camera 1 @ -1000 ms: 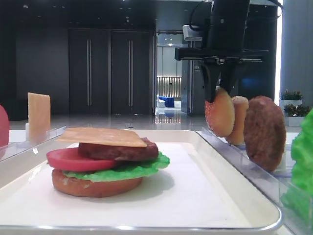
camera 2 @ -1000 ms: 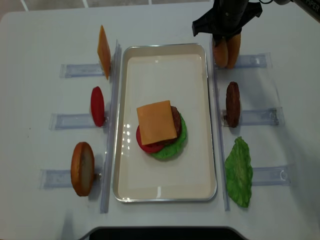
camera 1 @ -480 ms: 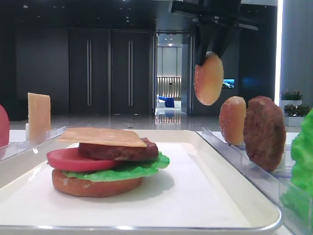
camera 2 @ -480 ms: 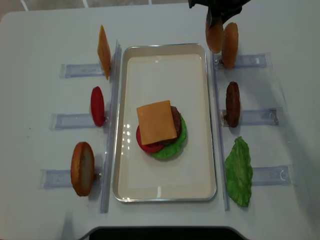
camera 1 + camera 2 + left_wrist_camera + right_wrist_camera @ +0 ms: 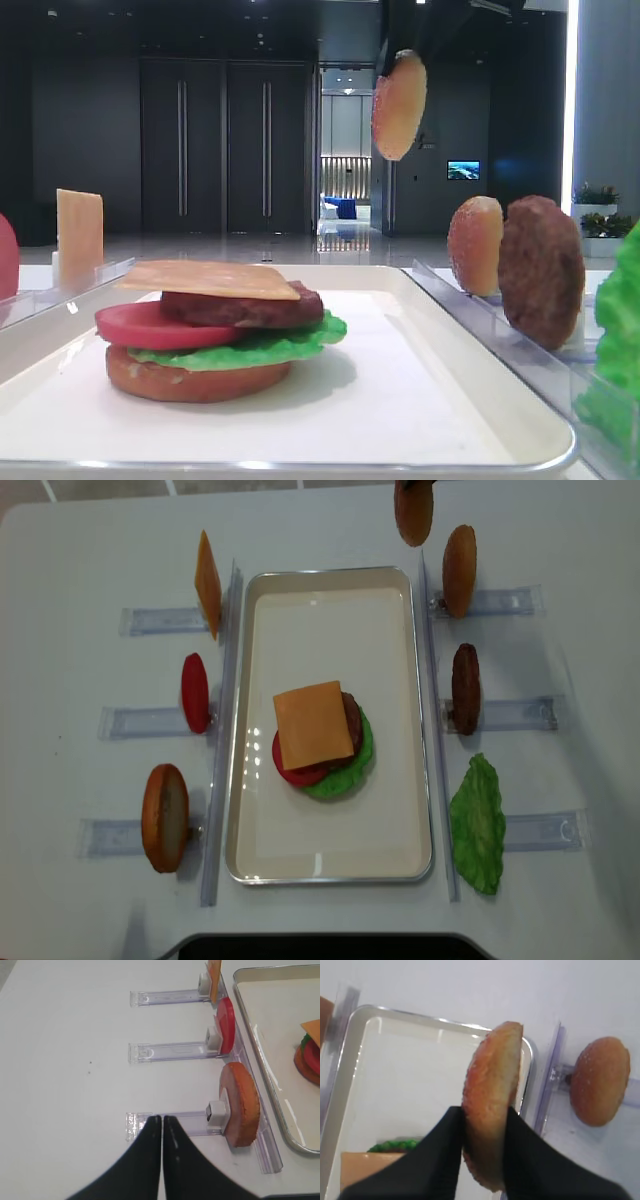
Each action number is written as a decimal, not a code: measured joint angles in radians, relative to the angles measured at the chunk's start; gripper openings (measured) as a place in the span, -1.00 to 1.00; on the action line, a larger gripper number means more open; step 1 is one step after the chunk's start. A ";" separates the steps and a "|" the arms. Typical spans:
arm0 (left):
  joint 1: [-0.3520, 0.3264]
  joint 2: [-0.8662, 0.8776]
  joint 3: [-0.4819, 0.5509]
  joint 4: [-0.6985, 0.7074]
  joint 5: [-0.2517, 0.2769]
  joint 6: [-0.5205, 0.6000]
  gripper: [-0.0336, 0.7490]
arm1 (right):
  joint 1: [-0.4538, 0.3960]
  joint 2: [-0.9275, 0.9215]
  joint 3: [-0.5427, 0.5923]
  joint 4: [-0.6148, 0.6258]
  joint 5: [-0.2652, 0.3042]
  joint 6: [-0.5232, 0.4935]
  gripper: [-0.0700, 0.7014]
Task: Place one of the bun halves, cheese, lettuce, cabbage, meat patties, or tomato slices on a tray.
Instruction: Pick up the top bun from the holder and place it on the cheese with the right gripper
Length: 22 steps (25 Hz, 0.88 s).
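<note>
I have the right gripper point(image 5: 485, 1145) pinching a bun half point(image 5: 491, 1105) on edge, held high over the far right corner of the tray point(image 5: 330, 576). The cheese-topped stack point(image 5: 318, 738) lies toward the near side, tray centre. The left gripper point(image 5: 162, 1122) is pressed shut, empty, well apart.

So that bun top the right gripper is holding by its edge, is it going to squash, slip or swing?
The bun half probably stays stiff: it keeps its domed shape where the right gripper pinches it. It hangs on edge without sagging, so it seems light. Its speckled crust looks grippy, but the narrow pinch near one rim could let it pivot.
</note>
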State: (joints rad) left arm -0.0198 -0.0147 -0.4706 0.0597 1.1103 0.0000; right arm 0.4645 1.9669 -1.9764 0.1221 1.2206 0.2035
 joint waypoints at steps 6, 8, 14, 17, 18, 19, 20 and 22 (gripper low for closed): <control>0.000 0.000 0.000 0.000 0.000 0.000 -0.91 | 0.112 -0.121 0.213 -0.067 0.005 0.077 -0.38; 0.000 0.000 0.000 0.000 0.000 0.000 -0.91 | 0.154 -0.168 0.266 -0.068 0.007 0.108 -0.38; 0.000 0.000 0.000 0.000 0.000 0.000 -0.91 | 0.267 -0.301 0.432 -0.079 0.004 0.228 -0.38; 0.000 0.000 0.000 0.000 0.000 0.000 -0.91 | 0.328 -0.346 0.530 -0.091 -0.025 0.297 -0.38; 0.000 0.000 0.000 0.000 0.000 0.000 -0.91 | 0.345 -0.352 0.554 -0.091 -0.043 0.313 -0.38; 0.000 0.000 0.000 0.000 0.000 0.000 -0.91 | 0.355 -0.354 0.568 -0.091 -0.061 0.322 -0.38; 0.000 0.000 0.000 0.000 0.000 0.005 -0.91 | 0.358 -0.354 0.580 -0.087 -0.078 0.326 -0.38; 0.000 0.000 0.000 0.000 0.000 0.005 -0.91 | 0.361 -0.354 0.593 -0.080 -0.133 0.327 -0.38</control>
State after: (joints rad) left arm -0.0198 -0.0147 -0.4706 0.0597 1.1103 0.0052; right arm 0.8258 1.6132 -1.3838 0.0426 1.0876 0.5304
